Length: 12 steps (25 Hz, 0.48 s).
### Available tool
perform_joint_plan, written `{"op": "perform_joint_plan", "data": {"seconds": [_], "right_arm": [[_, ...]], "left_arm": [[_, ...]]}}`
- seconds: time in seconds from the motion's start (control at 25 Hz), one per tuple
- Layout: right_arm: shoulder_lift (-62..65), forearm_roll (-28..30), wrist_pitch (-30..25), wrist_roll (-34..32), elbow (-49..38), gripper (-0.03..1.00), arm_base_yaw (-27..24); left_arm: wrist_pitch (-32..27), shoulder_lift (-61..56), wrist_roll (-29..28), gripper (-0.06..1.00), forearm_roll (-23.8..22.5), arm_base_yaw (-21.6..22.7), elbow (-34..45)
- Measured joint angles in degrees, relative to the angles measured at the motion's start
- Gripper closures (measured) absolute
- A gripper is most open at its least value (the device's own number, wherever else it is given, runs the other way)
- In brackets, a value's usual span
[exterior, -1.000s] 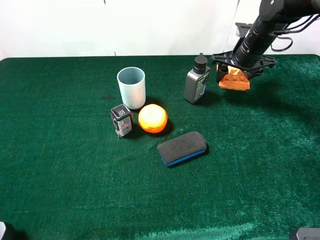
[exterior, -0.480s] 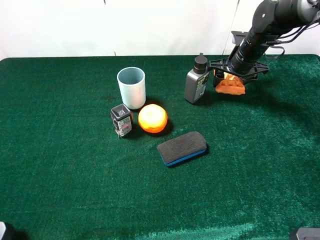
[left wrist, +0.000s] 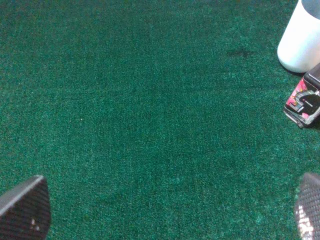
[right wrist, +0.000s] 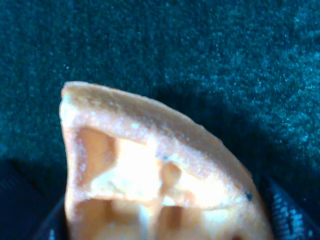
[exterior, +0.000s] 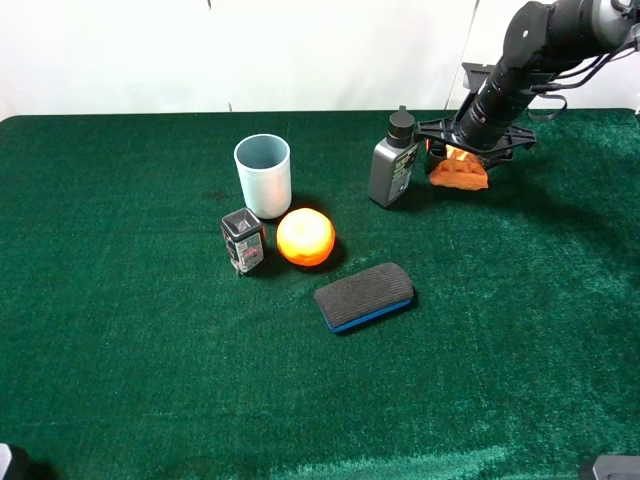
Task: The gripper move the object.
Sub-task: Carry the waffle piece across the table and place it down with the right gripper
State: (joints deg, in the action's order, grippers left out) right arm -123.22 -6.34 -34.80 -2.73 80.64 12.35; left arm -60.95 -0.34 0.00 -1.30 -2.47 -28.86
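The right gripper (exterior: 460,156) sits at about 1 o'clock on the green cloth (exterior: 150,380). Its two dark fingers are closed in against the sides of the waffle wedge (exterior: 460,174). In the right wrist view the orange-yellow wedge (right wrist: 150,170) takes up the lower middle of the frame, its square pockets facing the camera. It hangs low over the cloth, though whether its edge actually touches cannot be told.

Just at 9 o'clock of the wedge stands a grey bottle (exterior: 394,165) with a black cap. Its front label carries dark print too small to read.

Towards 10 o'clock on the cloth stands a pale blue cup (exterior: 263,175). An orange ball (exterior: 305,237) lies at the cup's 5 o'clock and a small box (exterior: 243,240) at its 6 o'clock. The left wrist view shows a pink-and-black wrapper on the box (left wrist: 303,97), with no legible words. A dark eraser (exterior: 364,296) with a blue base lies at 4 o'clock of the ball.

The left gripper (left wrist: 165,212) has its fingers spread wide apart, with nothing between them.
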Motion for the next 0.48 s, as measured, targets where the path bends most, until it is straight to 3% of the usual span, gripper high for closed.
{"op": "perform_joint_plan", "data": {"seconds": [0.16, 0.48], "right_arm": [[0.0, 0.6, -0.2, 0.0, 0.0, 0.30, 0.0], [0.0, 1.3, -0.2, 0.0, 0.0, 0.27, 0.0]], "left_arm": [[0.0, 0.0, 0.0, -0.05, 0.0, 0.0, 0.0], [0.0, 0.0, 0.0, -0.05, 0.0, 0.0, 0.0]]}}
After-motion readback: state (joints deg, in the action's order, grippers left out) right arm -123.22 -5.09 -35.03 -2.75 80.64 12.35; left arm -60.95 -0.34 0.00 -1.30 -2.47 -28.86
